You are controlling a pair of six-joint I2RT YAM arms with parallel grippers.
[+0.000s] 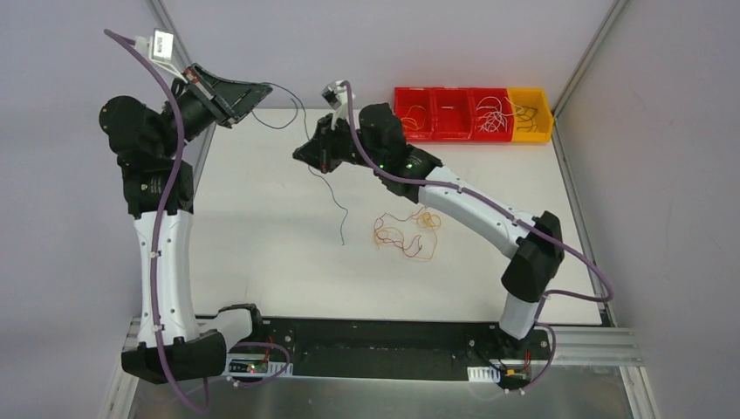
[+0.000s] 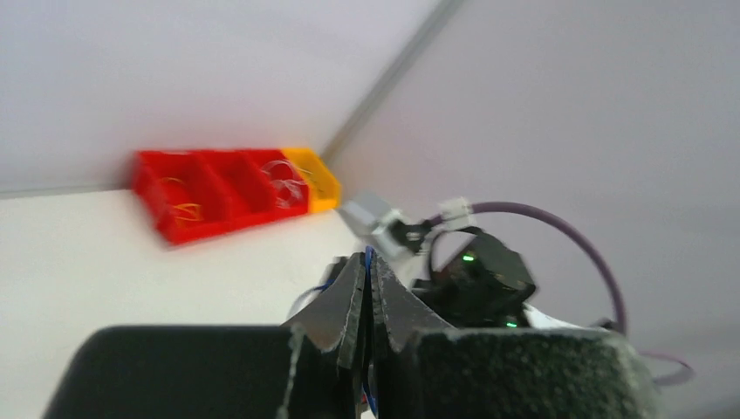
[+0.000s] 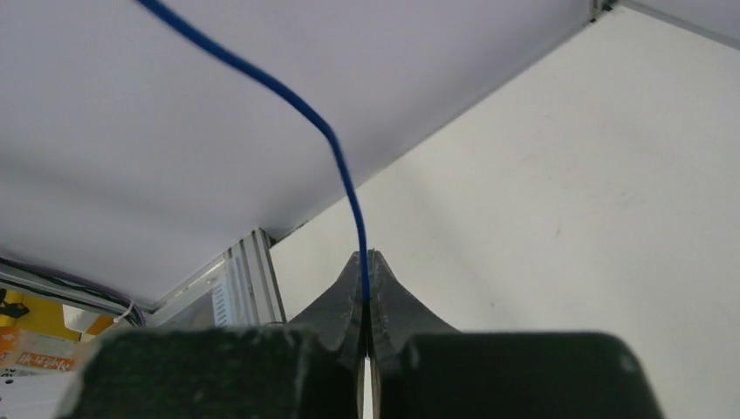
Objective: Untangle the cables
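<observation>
Black jaws of the right gripper (image 3: 366, 281) are pressed together on the blue cable (image 3: 288, 100). Further along, the same cable is pinched by the shut left gripper (image 2: 367, 272). It is held raised between both, apparently so that it is drawn clear of the others. Its loose tail is hung down to the table (image 1: 262, 262). An orange-red clump (image 1: 407, 231) is seen lying near the right arm, well apart from the sorting bins (image 1: 471, 113) at the far edge.
</observation>
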